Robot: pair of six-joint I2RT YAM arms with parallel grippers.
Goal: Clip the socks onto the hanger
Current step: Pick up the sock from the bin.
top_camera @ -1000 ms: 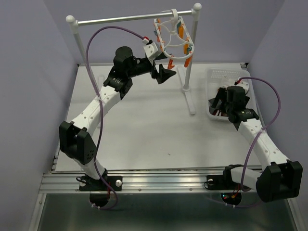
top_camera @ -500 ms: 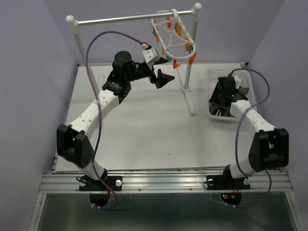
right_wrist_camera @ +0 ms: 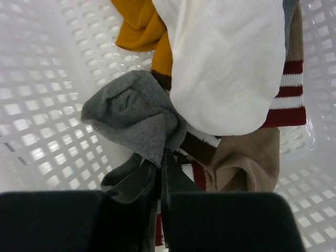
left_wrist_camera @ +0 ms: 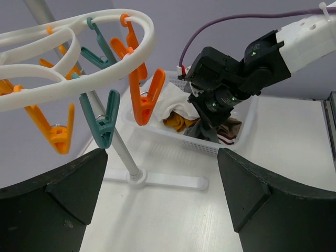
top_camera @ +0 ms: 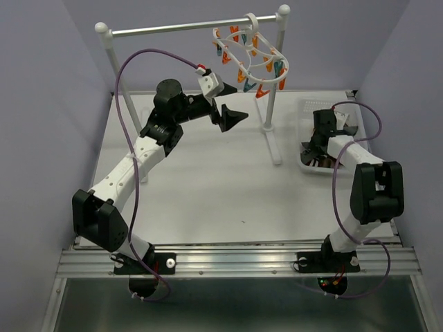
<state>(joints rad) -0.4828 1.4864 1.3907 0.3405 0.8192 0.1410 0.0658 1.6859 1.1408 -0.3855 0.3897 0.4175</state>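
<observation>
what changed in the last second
The right claw shut on the grey sock in the basket as its arm folded up. The left claw, open, drew back slightly from the hanger, which swung round on the rail stand. Basket and stand stayed put.

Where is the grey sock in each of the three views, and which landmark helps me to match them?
Top external: cannot be made out; the right gripper hides it in the basket, far right.
Left wrist: grey sock right of centre, below that gripper.
Right wrist: centre left, pinched by the gripper.
Shared landmark: the white basket.
</observation>
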